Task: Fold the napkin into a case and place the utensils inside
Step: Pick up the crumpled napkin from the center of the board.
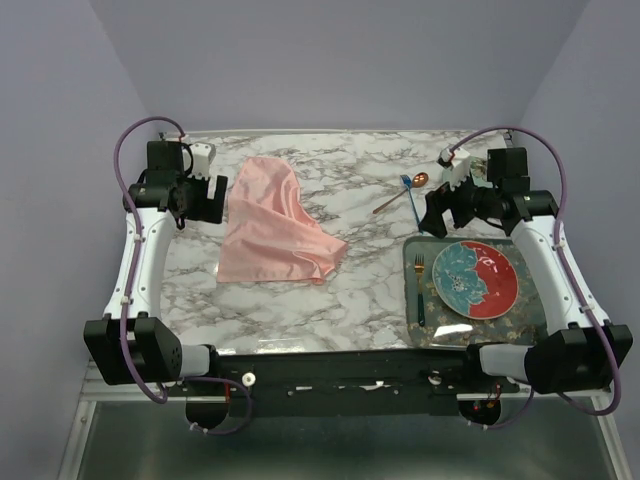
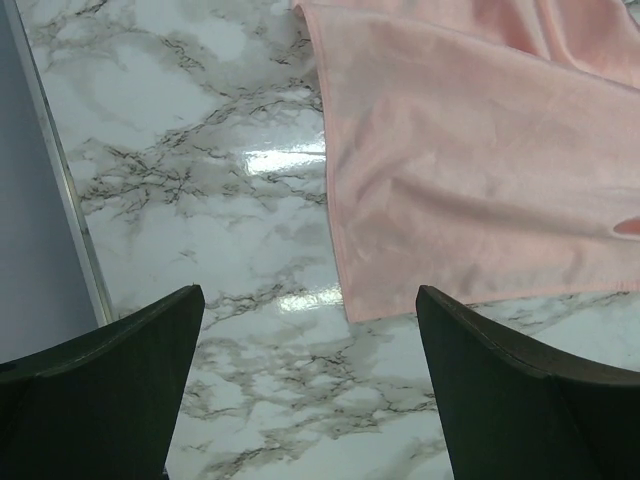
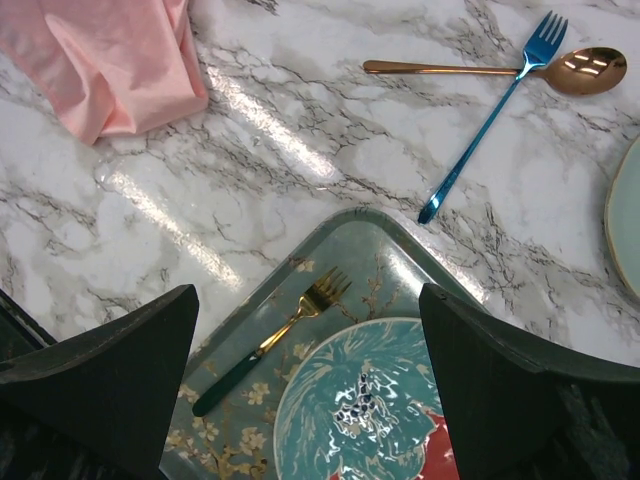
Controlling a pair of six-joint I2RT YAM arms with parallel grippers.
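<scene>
Satin, salmon-pink and shiny, the napkin [image 1: 275,225] lay crumpled and loosely doubled on the left half of the marble table [image 1: 350,290], not yet folded to any neat shape. We judged it light, limp and slippery. It would likely slide on the polished top and on itself, and its creases would not hold unless pressed. We reckoned the best hold was at a corner or along a free hem, pinching only the layer to be moved. One corner lay flat on the stone just ahead of the left claw [image 2: 310,295], near its right finger. That claw hung spread wide above bare marble, holding nothing. The right claw [image 3: 308,290] also stood wide and empty, over a corner of the tray [image 3: 400,255].

The spoon [image 3: 450,68] and blue fork [image 3: 485,140] lay crossed near their heads on the table beyond the tray, well apart from the napkin. We took both for thin, stiff, smooth metal, lying flat and hard to get fingers under. A grip across a handle, clear of the crossing, looked safest. The fork seemed to lie over the spoon's neck, so we would lift it first.
</scene>
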